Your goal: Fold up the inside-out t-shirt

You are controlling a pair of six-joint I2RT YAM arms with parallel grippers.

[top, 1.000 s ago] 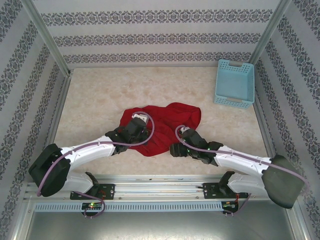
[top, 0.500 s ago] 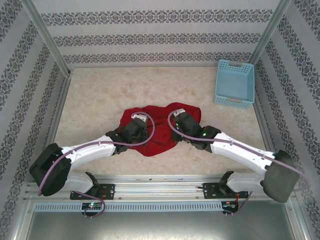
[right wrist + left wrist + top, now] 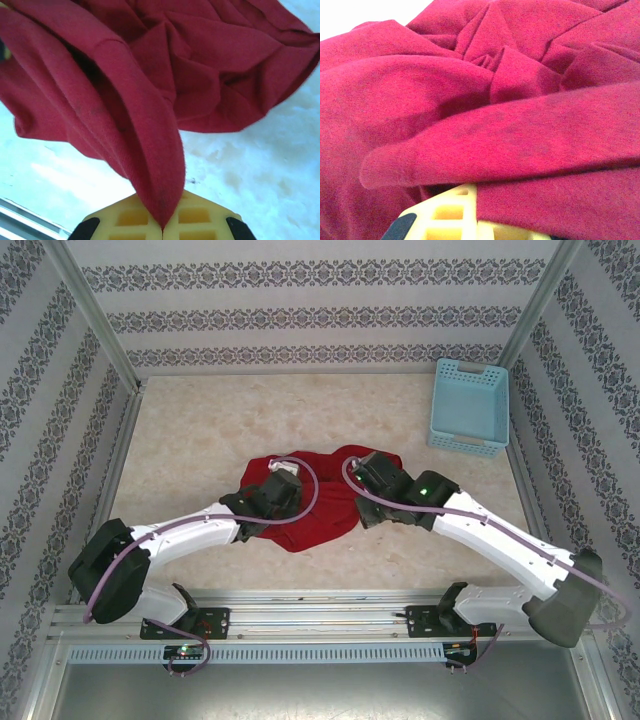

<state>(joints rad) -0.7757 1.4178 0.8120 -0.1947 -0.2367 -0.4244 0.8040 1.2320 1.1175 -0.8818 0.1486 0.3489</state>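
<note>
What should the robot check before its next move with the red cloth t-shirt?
1. Right gripper has cloth: ok. A fold of the red cloth t-shirt is pinched between its shut yellow fingers.
2. Left gripper has cloth: cannot tell. It is shut and cloth drapes over its fingers, hiding the pinch.
3. Shirt lies flat: not ok. It is bunched and wrinkled.
4. Light blue plastic basket is out of the way: ok. It sits in the far right corner, apart from the shirt.
5. Room to spread out: ok. Bare beige table lies around the shirt.

red t-shirt [image 3: 320, 512], light blue basket [image 3: 465, 445]
</note>
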